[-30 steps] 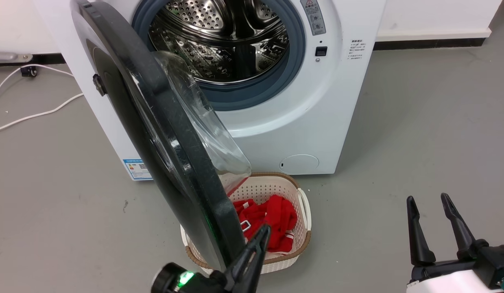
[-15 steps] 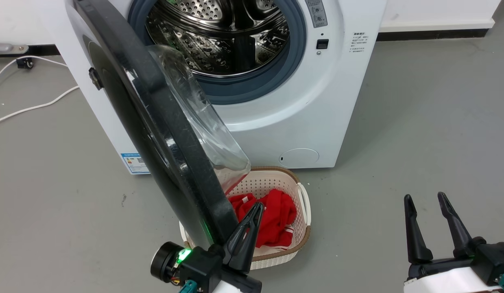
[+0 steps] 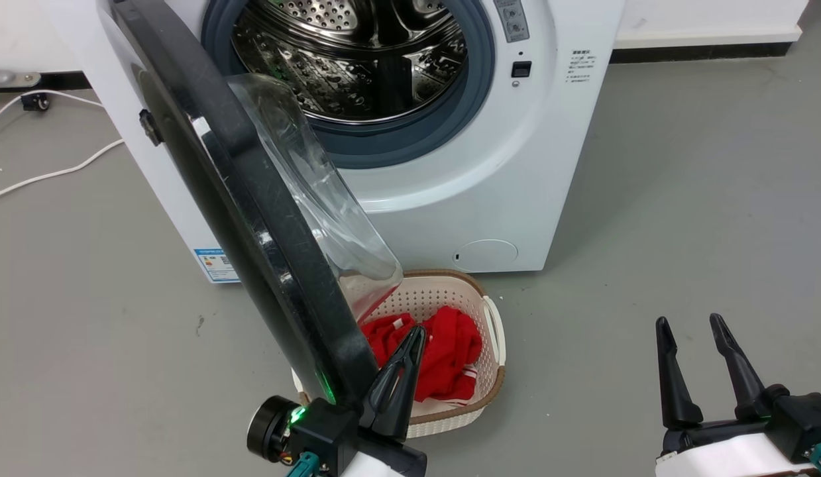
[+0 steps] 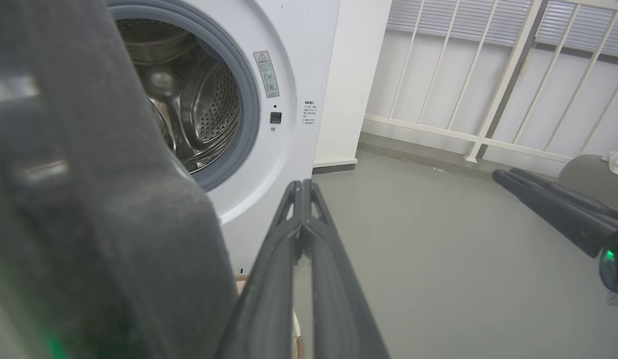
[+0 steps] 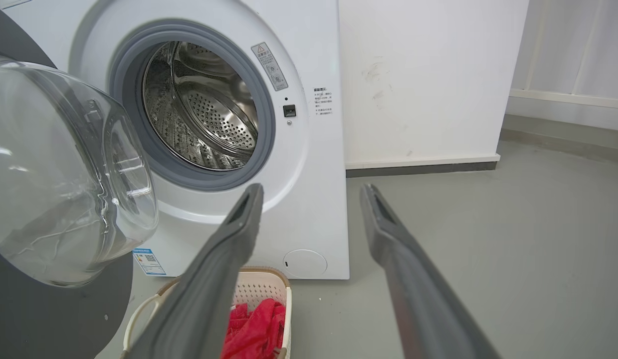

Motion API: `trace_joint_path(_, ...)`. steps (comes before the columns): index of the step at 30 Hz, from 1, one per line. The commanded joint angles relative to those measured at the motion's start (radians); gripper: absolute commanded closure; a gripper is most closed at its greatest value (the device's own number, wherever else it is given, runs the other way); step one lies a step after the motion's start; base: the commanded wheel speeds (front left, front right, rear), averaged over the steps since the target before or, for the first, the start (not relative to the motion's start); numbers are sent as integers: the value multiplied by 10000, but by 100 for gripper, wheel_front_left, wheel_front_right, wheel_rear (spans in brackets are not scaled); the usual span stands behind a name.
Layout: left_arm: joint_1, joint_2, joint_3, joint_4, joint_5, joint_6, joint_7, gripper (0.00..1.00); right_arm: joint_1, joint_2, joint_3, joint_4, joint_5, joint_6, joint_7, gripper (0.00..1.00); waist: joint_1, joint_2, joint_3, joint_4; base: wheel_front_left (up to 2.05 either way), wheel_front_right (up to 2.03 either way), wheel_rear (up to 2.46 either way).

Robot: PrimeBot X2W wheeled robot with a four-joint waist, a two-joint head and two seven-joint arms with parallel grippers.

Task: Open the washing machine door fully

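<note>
Nudging the door [image 3: 244, 218] at its six o'clock rim, the left gripper [image 3: 415, 334] is pressing its fingers together; the right gripper [image 3: 688, 321] is holding its fingers apart. Slipping off is probably risking swing-back.

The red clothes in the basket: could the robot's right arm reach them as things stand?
Probably yes. The right tool is open, and bare floor lies between it and the laundry basket. The washing machine door overhangs the basket's left side, leaving most of the red clothes open from the right.
</note>
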Motion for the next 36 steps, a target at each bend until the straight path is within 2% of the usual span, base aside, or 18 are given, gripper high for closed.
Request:
trace_joint_path(1,144,189,277,70,-35,155,-10,100,-95,34,4,22,48,-7,-6,0,0,-1,-16,61,0,0,0)
trace_joint_path(7,641,254,245,-245,-75,359,-38,100,67,33,-41,-29,31,-7,24,0,0,-1,-72,635,0,0,0)
trace_joint_path(17,1328,372,289,-725,-201,616,-85,100,184,31,-127,-193,-5,-7,138,0,0,-1,-77,2503,0,0,0)
trace_joint_path(22,1475,516,529,-753,-292,789,-127,100,216,28,-36,-220,1,-7,205,0,0,-1,-101,3211,0,0,0)
trace_joint_path(28,1563,728,1127,-682,-413,1097,-203,100,196,28,30,-227,25,-7,250,0,0,-1,-136,3542,0,0,0)
trace_joint_path(36,1143,1050,2410,-258,-1087,1274,-348,100,135,28,78,-229,19,-7,344,0,0,-1,-43,3465,0,0,0)
